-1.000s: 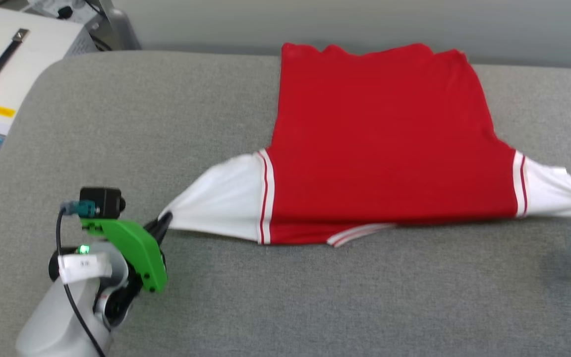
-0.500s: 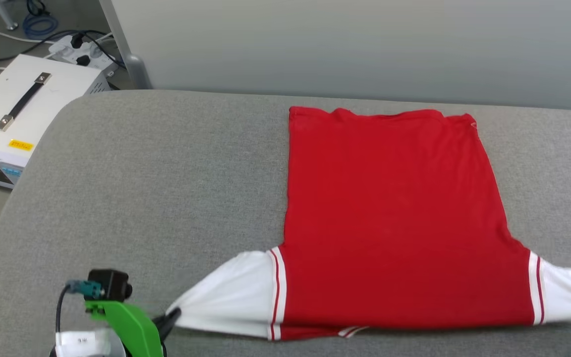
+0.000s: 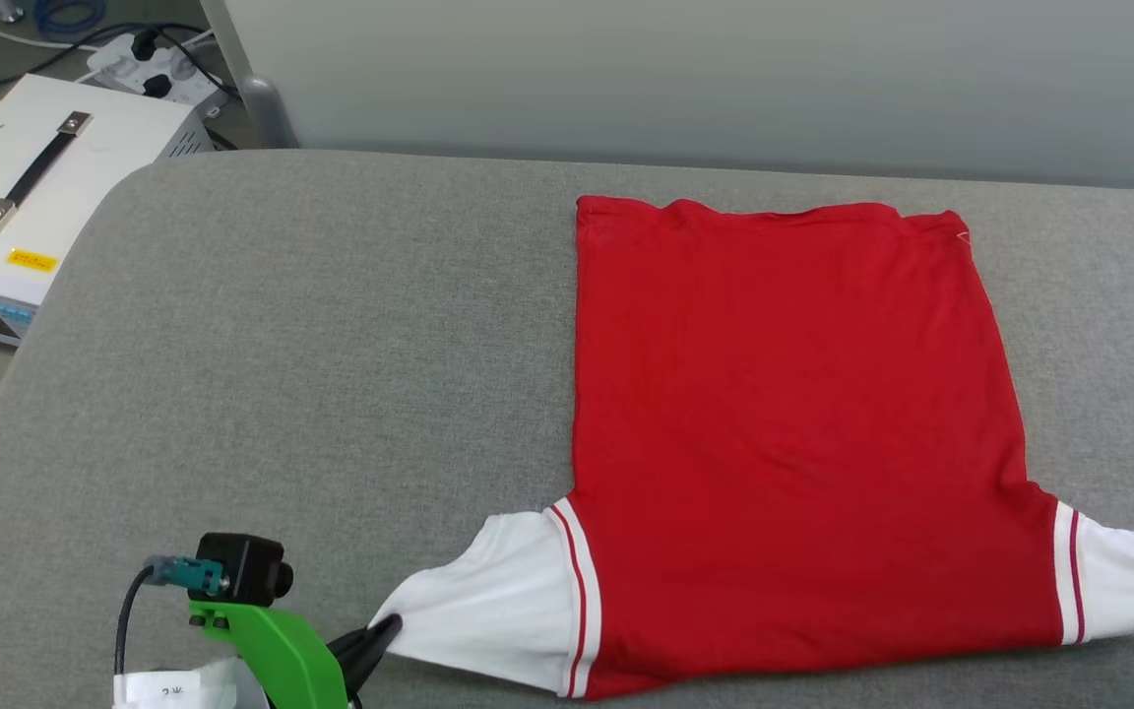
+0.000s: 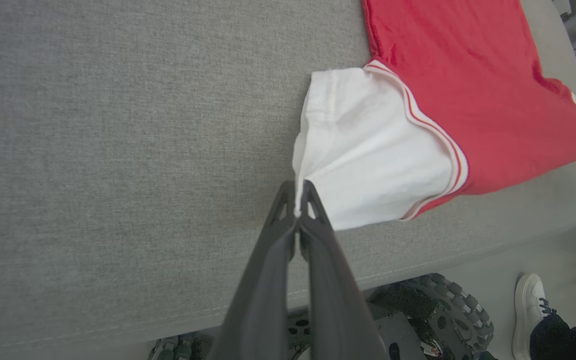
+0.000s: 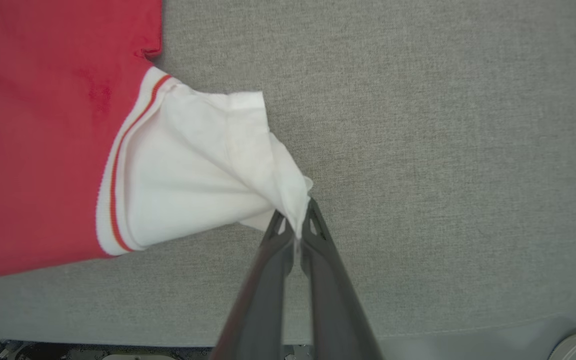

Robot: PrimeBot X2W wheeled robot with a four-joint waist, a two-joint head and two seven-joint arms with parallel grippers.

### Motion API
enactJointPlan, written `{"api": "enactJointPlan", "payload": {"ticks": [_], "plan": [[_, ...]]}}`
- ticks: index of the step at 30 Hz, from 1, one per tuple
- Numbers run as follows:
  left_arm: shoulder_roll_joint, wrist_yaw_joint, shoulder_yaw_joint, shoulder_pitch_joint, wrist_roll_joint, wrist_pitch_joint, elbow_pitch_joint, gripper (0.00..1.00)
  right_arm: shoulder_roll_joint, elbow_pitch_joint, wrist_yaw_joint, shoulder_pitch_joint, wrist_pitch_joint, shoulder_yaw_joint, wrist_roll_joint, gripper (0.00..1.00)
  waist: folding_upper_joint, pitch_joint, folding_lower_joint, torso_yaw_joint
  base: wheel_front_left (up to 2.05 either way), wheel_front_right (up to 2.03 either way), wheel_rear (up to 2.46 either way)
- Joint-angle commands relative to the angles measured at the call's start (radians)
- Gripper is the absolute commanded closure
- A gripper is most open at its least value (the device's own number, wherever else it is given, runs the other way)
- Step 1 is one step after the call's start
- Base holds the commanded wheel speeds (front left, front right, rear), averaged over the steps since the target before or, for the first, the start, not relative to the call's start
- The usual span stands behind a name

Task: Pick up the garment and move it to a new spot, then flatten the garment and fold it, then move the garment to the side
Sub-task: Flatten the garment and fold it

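The garment (image 3: 784,414) is a red T-shirt with white sleeves, spread over the grey padded table (image 3: 331,345), hem toward the far wall and sleeves toward me. My left gripper (image 3: 382,630) is shut on the tip of the left white sleeve (image 3: 488,601), at the lower left of the head view. In the left wrist view the left gripper (image 4: 296,200) pinches that sleeve's edge (image 4: 363,150). My right gripper (image 5: 297,220) is shut on the bunched corner of the other white sleeve (image 5: 193,175). That sleeve (image 3: 1128,581) runs off the head view's right edge.
A white box with a black handle (image 3: 26,207) stands on the floor left of the table, with cables and a power strip (image 3: 149,59) behind it. A pale wall panel (image 3: 705,79) backs the table. A person's shoe (image 4: 528,300) is on the floor near the table's front edge.
The camera tilted, so the whole picture shifted. The garment now lies a little farther from the far edge. My left gripper drew a little rightward, slackening the sleeve.
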Motion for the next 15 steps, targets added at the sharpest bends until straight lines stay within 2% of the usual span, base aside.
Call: {"api": "enactJointPlan", "payload": {"ticks": [1,6,10,15], "plan": [[0.011,0.007,-0.001,-0.005,0.001,0.009,-0.021,1.0,0.001,-0.019,-0.008,-0.019,0.009,-0.004,-0.008,0.0,0.0,0.027,0.0001,0.009,0.0,0.0,0.0],[0.03,0.022,-0.027,-0.017,0.016,0.06,-0.124,1.0,0.028,-0.119,-0.008,-0.117,0.046,-0.023,0.021,0.0,0.0,0.1,0.0001,0.031,0.0,0.0,0.0],[0.042,0.035,-0.046,-0.037,0.05,0.083,-0.21,1.0,0.02,-0.194,-0.008,-0.224,0.095,-0.009,0.012,0.0,0.0,0.181,0.0001,0.058,0.0,0.0,0.0],[0.057,0.039,-0.067,-0.067,0.084,0.113,-0.303,1.0,-0.011,-0.202,-0.008,-0.383,0.158,0.023,-0.02,0.0,0.0,0.28,0.0001,0.101,0.0,0.0,0.0]]}}
